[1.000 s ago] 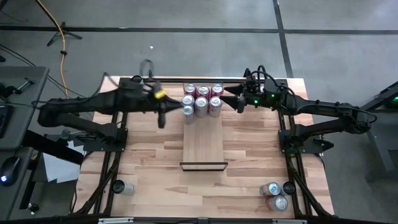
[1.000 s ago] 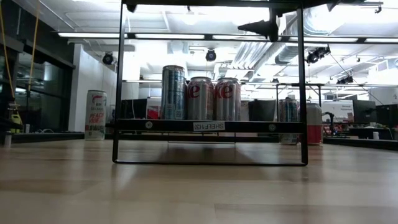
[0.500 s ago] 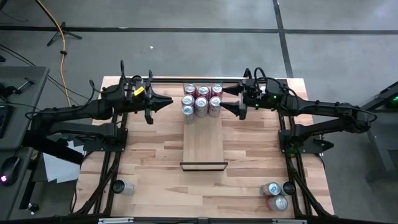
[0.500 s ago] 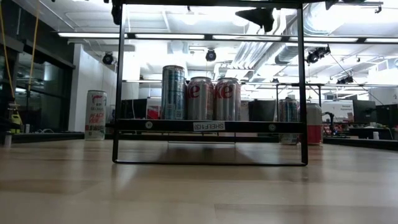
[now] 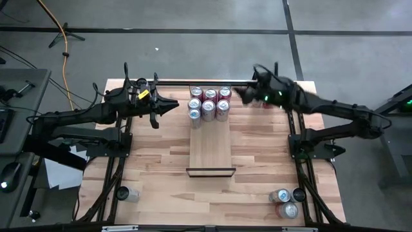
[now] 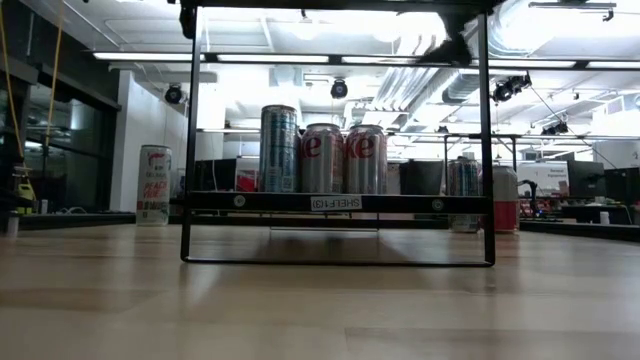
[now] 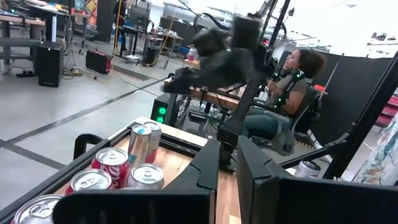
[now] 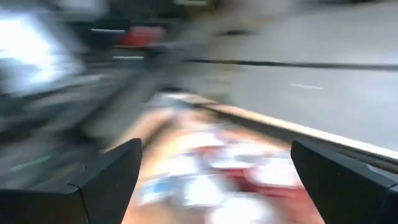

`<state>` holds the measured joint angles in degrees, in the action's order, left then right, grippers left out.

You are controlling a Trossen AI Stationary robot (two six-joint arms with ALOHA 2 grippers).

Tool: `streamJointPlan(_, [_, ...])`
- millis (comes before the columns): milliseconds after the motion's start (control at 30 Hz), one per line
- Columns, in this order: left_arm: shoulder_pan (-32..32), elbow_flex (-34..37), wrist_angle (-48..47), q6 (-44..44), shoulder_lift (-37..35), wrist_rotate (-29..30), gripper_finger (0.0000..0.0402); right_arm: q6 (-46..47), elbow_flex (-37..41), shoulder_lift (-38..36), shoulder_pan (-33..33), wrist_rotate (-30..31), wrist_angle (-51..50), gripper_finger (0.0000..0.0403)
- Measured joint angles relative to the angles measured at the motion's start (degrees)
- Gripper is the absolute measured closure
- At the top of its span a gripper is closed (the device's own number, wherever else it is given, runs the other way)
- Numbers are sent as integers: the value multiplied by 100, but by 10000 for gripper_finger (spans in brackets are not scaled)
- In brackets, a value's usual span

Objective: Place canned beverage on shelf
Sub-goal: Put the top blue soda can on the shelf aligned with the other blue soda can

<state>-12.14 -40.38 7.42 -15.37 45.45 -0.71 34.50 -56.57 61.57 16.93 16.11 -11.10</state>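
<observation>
Seven cans (image 5: 208,103) stand bunched at the far end of the shelf (image 5: 211,150), the long pale panel that runs down the middle of the butcher-block table (image 5: 154,164), with its dark strip at the near end. The left gripper (image 5: 172,106) hangs just beside that cluster on its left, apart from it, empty, its fingers (image 7: 208,167) drawn close with only a thin gap between them. Just ahead of those fingers in the left wrist view are the silver and red can tops (image 7: 113,157), and beyond them a seated person (image 7: 292,87) in the room. The right gripper (image 5: 243,93) is on the other side of the cluster, at the far right corner of the group and close to it; its own wrist view shows the two fingers (image 8: 111,174) spread wide, nothing between them, the cans a blur in front. Well away from both grippers, near the table's front edge, one lone can (image 5: 132,194) stands at the left, and two cans (image 5: 287,201) huddle at the right.
</observation>
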Motion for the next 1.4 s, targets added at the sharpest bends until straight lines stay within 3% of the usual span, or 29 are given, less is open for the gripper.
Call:
streamJointPlan(100, [0, 0, -4, 3, 0, 8, 401, 180, -793, 251, 552, 726, -2050, 6])
streamJointPlan(233, [0, 0, -22, 4, 0, 11, 398, 544, -1704, 829, 1379, 693, -4037, 6])
streamJointPlan(300, [0, 0, -23, 4, 0, 11, 394, 560, -1889, 1179, 1711, 597, -4574, 6])
streamJointPlan(600, [2, -4, -328, 6, 0, 426, 360, 292, -1578, 2462, 2479, -281, -4723, 6])
streamJointPlan(900, [2, -4, -597, -90, 0, 581, 304, 304, -1568, 2888, 2546, -105, -4548, 6])
streamJointPlan(1133, [2, -4, -629, -92, 2, 616, 294, 300, -1568, 3136, 2546, -107, -4546, 10])
streamJointPlan(1267, [2, -4, -629, -94, 2, 616, 294, 310, -1568, 3248, 2546, -99, -4535, 46])
streamJointPlan(1400, [2, -4, -629, -94, 2, 644, 294, 335, -1568, 3249, 2538, -93, -4566, 118])
